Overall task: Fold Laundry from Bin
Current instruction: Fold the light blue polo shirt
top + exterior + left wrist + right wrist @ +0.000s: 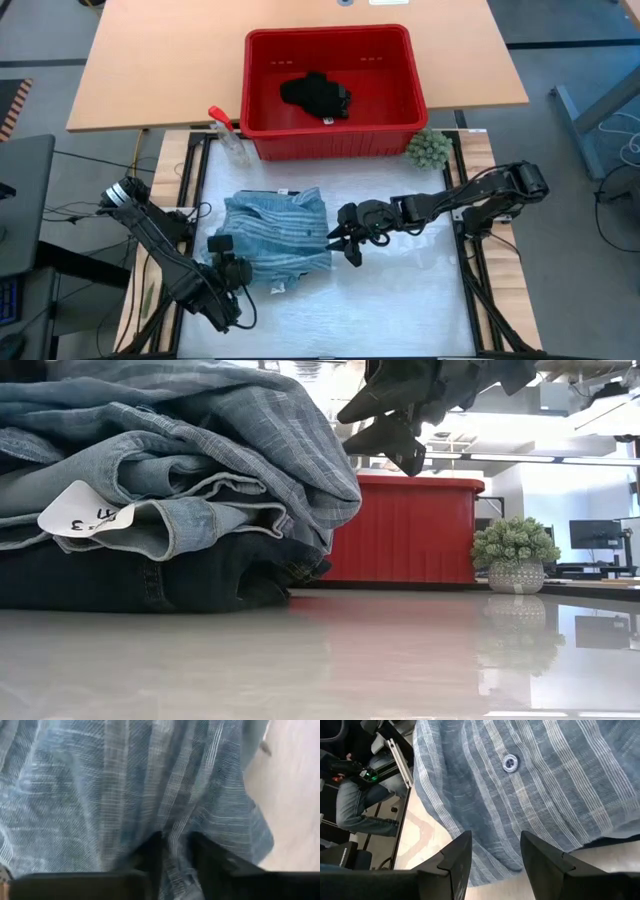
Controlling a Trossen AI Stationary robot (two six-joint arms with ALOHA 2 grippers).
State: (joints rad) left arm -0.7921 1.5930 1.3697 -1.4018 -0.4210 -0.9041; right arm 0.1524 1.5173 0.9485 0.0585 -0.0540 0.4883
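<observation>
**Shirt being pinched on the pile, one piece left in the bin**

The striped shirt [278, 238] is laid on top of a stack on the white table [400, 300], with denim jeans [150, 510] and a dark navy piece [150, 580] seen beneath it in the low view. The left gripper [222, 258] is pressed in at the shirt's near-left edge — its fingers [150, 855] are seen closing on a ridge of the striped cloth. The right gripper [347, 240] is held just beside the shirt's right edge, fingers spread, nothing grasped. A small black piece [316, 95] is left in the red bin [330, 140].

What could go wrong, probably: if only the top layer is pinched, the fold could be dragged open when the cloth is lifted — or the jeans underneath could be caught too and the whole stack skewed.
</observation>
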